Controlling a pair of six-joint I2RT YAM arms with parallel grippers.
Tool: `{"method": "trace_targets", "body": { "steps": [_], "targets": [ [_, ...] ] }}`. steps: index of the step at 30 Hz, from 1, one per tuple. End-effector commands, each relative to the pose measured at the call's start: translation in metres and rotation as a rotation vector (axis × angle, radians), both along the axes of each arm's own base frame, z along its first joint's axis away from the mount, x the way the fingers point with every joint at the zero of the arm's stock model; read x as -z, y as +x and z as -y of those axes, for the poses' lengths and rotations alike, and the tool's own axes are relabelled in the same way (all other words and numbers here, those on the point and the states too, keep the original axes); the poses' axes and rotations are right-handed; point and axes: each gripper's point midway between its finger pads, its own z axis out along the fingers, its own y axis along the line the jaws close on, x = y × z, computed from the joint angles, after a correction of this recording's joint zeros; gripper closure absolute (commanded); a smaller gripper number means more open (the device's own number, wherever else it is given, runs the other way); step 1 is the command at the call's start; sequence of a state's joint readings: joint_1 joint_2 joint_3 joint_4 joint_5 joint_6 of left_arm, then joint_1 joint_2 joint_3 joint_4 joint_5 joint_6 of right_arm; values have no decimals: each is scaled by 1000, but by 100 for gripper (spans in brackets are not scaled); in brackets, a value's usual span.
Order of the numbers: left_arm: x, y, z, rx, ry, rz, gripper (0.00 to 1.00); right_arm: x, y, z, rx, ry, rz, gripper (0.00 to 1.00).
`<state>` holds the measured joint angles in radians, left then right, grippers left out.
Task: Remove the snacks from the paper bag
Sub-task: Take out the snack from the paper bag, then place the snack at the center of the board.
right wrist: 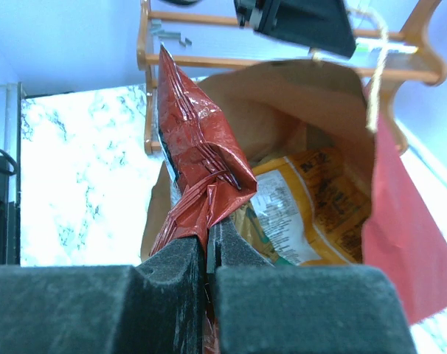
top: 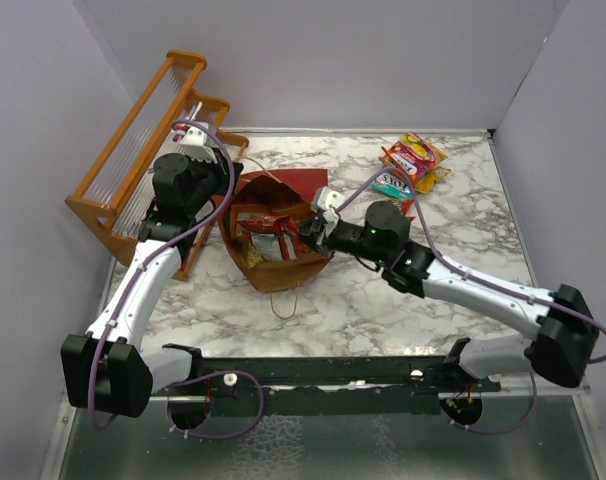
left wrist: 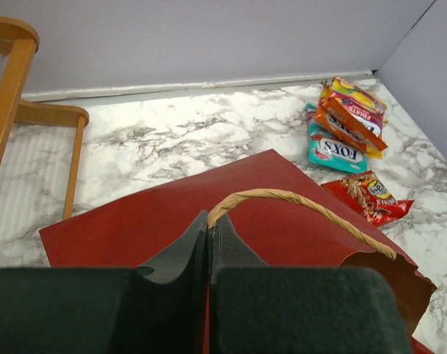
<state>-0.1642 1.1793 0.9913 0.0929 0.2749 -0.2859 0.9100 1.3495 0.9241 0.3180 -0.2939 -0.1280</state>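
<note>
On the near side of the paper bag a strip of marble is seen, with one looped handle lying out on it; this is judged the freest room for a withdrawal. At the bag's mouth the right gripper is clamped shut on a twisted corner of the red chip packet, which stands partly above the rim. A tan-gold bag is seen deeper inside. At the left of the bag the left gripper is closed on the other handle, so the mouth is held open. The pinch on the packet is judged slight: if the packet is drawn out at an angle it could be caught on the rim, the foil could slip from the pads, or the bag could be dragged over. A tear at the pinched handle is also possible. Left of the bag the orange rack stands close, so little room is left there. Beyond the bag to the right, well apart, a pile of packets lies near the back wall, and a set-down beside it is judged workable.
</note>
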Motion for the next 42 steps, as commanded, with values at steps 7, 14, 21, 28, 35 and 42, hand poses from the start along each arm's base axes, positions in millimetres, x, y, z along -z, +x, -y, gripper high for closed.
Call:
{"method": "trace_targets", "body": {
  "steps": [7,14,21,28,35,42],
  "targets": [
    [-8,5,-6,-54,49,7,100,-69,-21,68,131,31,131,99],
    [-3,6,-4,-51,54,-3,100,-106,-20,94,216,57,218,99],
    [-3,6,-6,-58,56,-4,100,-149,-10,136,396,80,335,99],
    [0,7,-5,-53,55,-11,100,-171,4,201,709,148,409,99],
    [-1,7,-3,-50,51,-11,100,-160,13,256,995,170,417,99],
    [-3,5,-1,-43,49,-11,100,-110,25,247,1027,208,306,99]
  ]
}}
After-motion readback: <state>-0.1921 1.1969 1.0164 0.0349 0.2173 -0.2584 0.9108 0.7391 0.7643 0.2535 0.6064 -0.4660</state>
